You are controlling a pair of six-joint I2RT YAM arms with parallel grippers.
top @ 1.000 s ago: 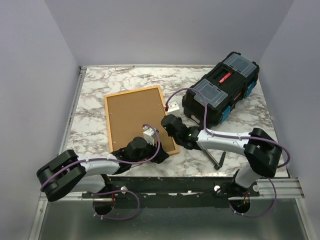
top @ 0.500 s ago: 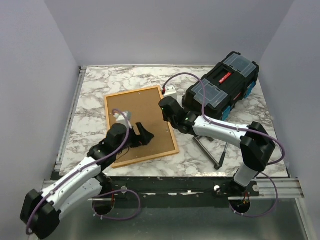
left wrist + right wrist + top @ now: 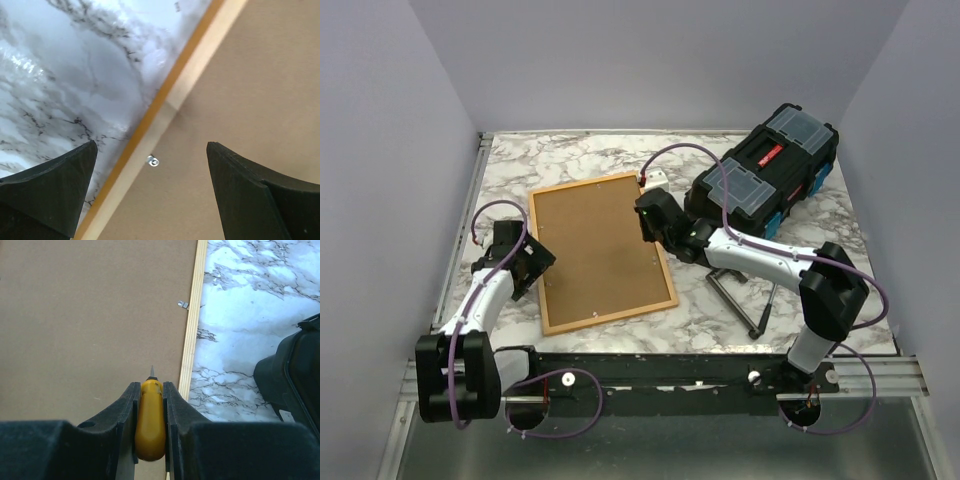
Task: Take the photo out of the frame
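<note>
Over the frame (image 3: pixel 585 183): right end effector (image 3: pixel 150 385) grips screwdriver (image 3: pixel 150 422), left end effector (image 3: pixel 151 147) wide, empty; slipped tip could gouge photo (image 3: pixel 600 245).

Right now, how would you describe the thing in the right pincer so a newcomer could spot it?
On the marble table, beside the black toolbox, the frame lies back-up. Near its toolbox-side rim the right pincer is shut on a small tool. It alone is yellow-handled, with a thin metal tip; the neighbouring clip is plain silver.

A robot lab cell: plain lilac walls (image 3: pixel 650 60) box in a marble tabletop (image 3: pixel 570 158)
</note>
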